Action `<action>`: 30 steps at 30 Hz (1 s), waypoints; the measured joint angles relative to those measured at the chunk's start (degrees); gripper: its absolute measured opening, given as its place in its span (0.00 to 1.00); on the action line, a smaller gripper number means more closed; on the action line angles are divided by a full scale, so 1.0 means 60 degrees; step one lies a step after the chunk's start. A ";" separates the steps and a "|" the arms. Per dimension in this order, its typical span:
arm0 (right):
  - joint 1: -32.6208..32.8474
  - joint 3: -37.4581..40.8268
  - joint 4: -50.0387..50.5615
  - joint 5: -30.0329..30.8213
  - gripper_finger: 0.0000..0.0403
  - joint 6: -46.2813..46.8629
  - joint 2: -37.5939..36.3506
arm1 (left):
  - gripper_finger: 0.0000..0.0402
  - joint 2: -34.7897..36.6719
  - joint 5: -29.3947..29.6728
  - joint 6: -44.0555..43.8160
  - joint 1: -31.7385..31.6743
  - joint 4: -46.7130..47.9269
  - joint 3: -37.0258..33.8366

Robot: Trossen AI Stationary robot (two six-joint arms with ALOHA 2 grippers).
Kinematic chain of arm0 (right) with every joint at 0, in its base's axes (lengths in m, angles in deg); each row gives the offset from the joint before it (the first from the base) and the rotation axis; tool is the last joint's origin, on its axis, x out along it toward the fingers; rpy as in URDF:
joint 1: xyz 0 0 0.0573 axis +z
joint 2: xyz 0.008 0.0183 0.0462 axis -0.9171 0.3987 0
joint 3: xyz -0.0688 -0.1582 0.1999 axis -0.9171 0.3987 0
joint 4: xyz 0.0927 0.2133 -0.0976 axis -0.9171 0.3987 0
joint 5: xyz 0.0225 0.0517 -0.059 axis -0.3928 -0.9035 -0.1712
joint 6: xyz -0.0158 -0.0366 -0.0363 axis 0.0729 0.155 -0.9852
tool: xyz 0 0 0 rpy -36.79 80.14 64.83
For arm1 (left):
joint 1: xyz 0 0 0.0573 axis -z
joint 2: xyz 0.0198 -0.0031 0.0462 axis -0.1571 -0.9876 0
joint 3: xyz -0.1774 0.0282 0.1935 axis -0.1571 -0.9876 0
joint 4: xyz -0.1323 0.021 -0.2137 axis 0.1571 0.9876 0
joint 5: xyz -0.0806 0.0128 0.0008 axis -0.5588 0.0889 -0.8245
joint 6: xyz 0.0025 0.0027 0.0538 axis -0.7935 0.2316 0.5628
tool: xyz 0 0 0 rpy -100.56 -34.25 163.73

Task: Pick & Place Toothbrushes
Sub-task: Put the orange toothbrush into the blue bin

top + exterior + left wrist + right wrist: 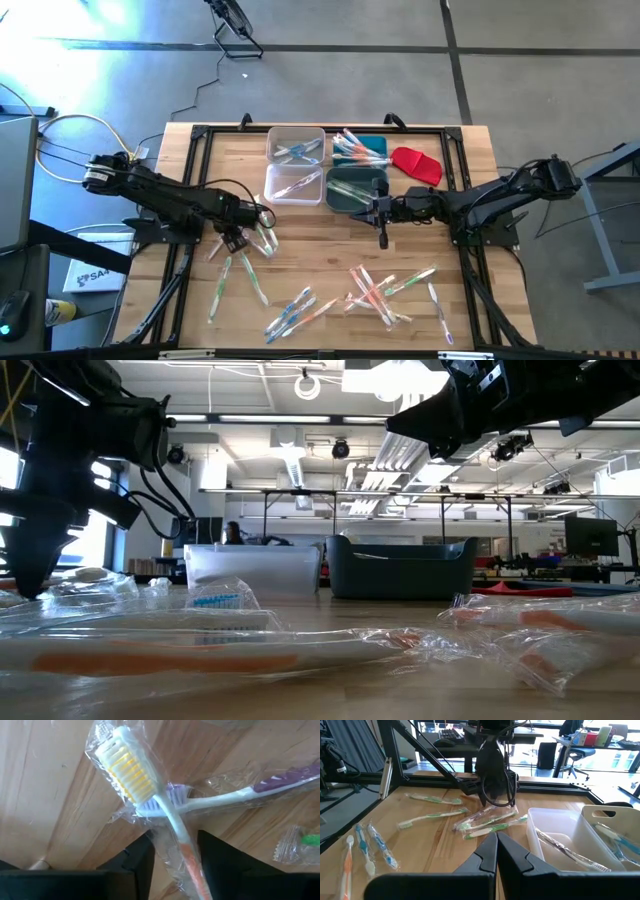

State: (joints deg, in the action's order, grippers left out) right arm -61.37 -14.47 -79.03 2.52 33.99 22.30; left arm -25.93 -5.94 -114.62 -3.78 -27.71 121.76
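Left gripper: down at the table, and your left wrist view puts its two fingers on either side of a wrapped orange brush. Fingers apart, handle between them; you cannot tell yet whether they touch it.
Orange brush: yellow bristles, orange handle, clear wrapper, flat on the wood, head pointing away from the gripper.
Purple brush: lies crossed under the orange one, just beyond the left fingertips.
Green scrap: a bit of green in clear wrap, off to one side of the left gripper.
Right gripper: hanging above the table, fingers together, nothing in them. It sits just beside the dark bin.
Clear bins: two of them, between your two grippers; a few brushes lie inside.
Teal bin: beyond the right gripper, with brushes across it.
Red piece: on the table next to the teal bin, beyond the right gripper.
Loose brushes: a crossed heap on the near side of the right gripper; more lie scattered on the near side of the left one.
Low view: wrapped brushes fill the foreground, bins stand behind.
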 joint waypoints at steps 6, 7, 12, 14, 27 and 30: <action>-0.0001 0.0000 0.0001 -0.0003 0.01 0.0000 0.0000 | 0.29 0.0000 -0.0015 0.0000 0.0000 -0.0004 0.0000; 0.0001 0.0000 0.0002 0.0000 0.01 0.0000 0.0000 | 0.28 0.0000 -0.0022 0.0000 0.0000 -0.0004 0.0000; 0.0000 0.0000 0.0002 0.0000 0.01 0.0000 0.0000 | 0.25 0.0000 -0.0026 0.0000 0.0000 -0.0004 0.0000; 0.0001 0.0000 0.0002 -0.0002 0.01 0.0000 0.0000 | 0.23 0.0000 -0.0026 -0.0001 0.0000 -0.0001 0.0000; 0.0001 0.0000 0.0002 -0.0003 0.01 0.0000 0.0000 | 0.09 0.0007 -0.0369 -0.0004 0.0000 -0.0007 0.0000; 0.0000 0.0000 0.0002 -0.0002 0.01 -0.0008 0.0000 | 0.05 0.0005 -0.0365 -0.0004 0.0000 0.0000 0.0000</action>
State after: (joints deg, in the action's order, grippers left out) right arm -61.37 -14.47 -79.02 2.51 33.95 22.30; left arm -25.89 -8.13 -114.64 -3.78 -27.71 121.76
